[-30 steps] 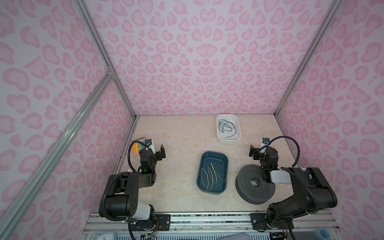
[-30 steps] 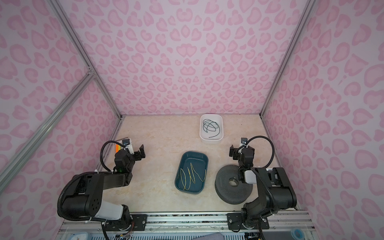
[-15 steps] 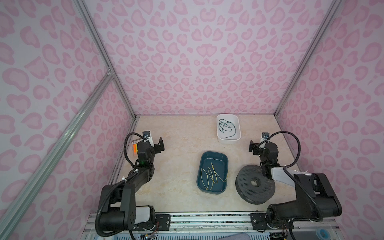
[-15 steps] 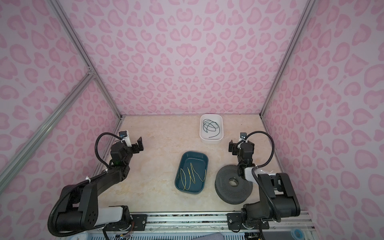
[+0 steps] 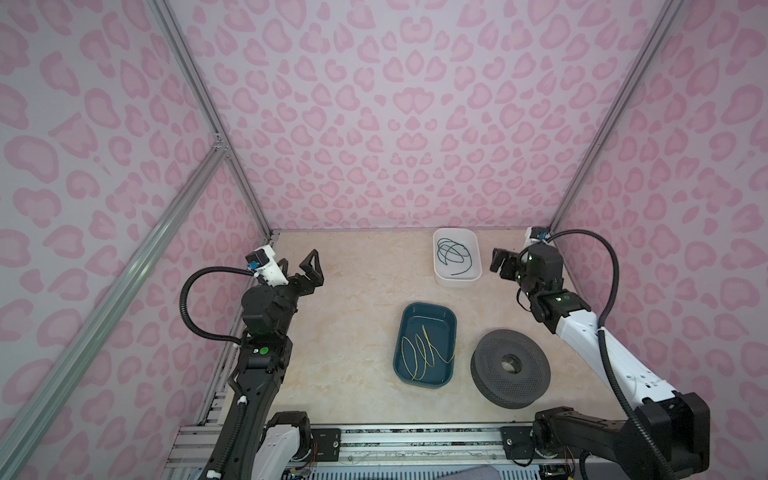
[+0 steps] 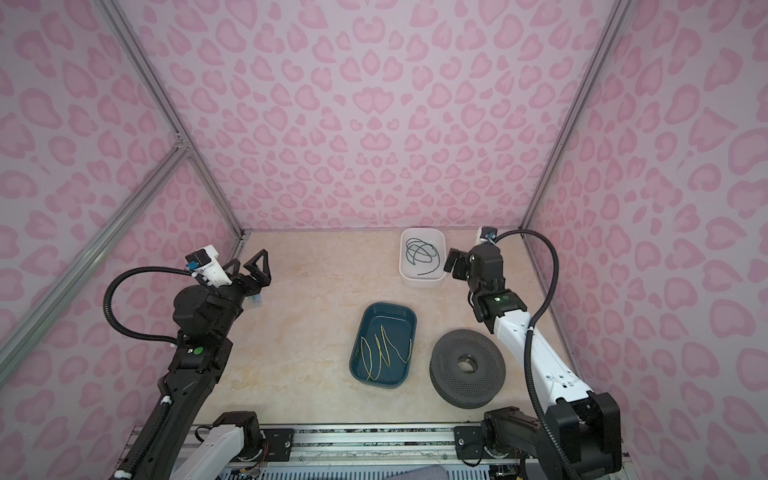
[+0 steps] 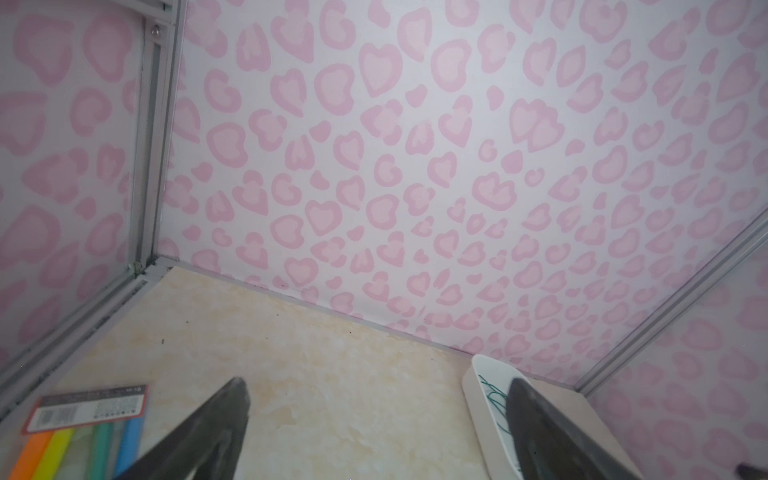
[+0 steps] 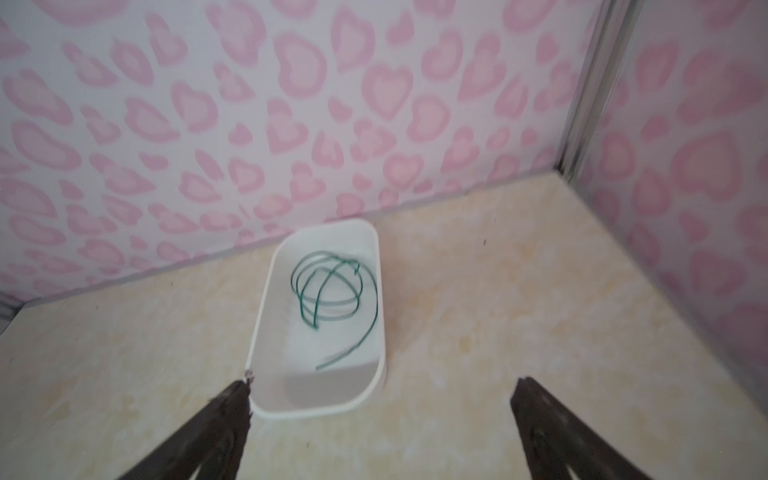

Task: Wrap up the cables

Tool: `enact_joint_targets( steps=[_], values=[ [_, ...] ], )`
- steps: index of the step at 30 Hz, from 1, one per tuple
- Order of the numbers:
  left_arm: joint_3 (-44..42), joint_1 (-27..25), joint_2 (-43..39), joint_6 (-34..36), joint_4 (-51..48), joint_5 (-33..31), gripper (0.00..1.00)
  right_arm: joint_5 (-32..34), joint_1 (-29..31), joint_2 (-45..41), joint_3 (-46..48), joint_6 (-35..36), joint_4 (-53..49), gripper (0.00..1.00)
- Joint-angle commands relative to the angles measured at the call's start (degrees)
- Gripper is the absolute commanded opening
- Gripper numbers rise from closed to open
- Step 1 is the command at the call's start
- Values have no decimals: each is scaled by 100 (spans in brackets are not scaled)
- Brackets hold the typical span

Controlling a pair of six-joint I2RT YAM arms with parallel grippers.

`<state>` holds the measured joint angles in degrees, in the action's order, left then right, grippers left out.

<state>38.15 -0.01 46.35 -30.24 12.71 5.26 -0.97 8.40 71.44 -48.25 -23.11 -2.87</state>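
On the beige marbled tabletop (image 5: 353, 291): two black-and-white robot arms, left arm (image 5: 259, 361) and right arm (image 5: 582, 328); one dark grey perforated round plastic spool (image 5: 528, 370); one deep teal rectangular plastic tray (image 5: 442, 332); one white rectangular plastic tray (image 5: 457, 282); one packet of coloured strips (image 7: 83, 415); one dark green-black coiled cord (image 5: 451, 251); one thin yellow wire (image 5: 428, 349).

Spool just right of the teal tray. White tray beyond its far end, apart from it, with the cord inside.

Against a second ago: both arms unfolded and raised well above the tabletop. Left gripper (image 5: 297, 266) well left of the teal tray and past its far end, jaws spread wide, empty. Right gripper (image 5: 503, 266) gone from over the spool, now right of the teal tray and past its far end, jaws spread, empty. Trays, spool and wire unmoved.

Yellow wire: string-thin, a single strand in loose zigzag bends running lengthwise over the teal tray's floor, unwrapped.
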Motion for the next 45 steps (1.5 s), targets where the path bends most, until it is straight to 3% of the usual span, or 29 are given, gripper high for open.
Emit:
enact_joint_targets(
  steps=[1,4,8,13,18,21,25,33,45],
  values=[
    [-110,33,-248,-1582,-1246,-431,98,-1163,-23,1,398,-786,-193,78],
    [-216,78,-329,-1293,-1267,-62,98,237,702,-47,-293,91,-1327,79],
    [-154,75,-114,-1345,-1685,160,98,364,896,-50,-675,97,-1875,73],
    [-281,75,380,-1535,-1543,944,99,316,1201,-64,-686,42,-2039,71],
    [-249,-69,981,-1371,-1277,1915,84,149,1511,-73,-616,-59,-2396,54],
    [-205,-468,1186,-1280,-1278,1804,83,218,1816,-100,-585,-165,-2669,41],
    [-37,-1128,1447,-1091,-1309,1595,82,366,2232,-224,-471,-439,-2862,31],
    [118,-1674,1833,-1037,-1239,1436,82,505,2956,-296,-96,-1089,-3028,30],
    [-6,-1880,1727,-1031,-1310,1400,82,72,2975,458,20,-1392,-2508,28]
  ],
)
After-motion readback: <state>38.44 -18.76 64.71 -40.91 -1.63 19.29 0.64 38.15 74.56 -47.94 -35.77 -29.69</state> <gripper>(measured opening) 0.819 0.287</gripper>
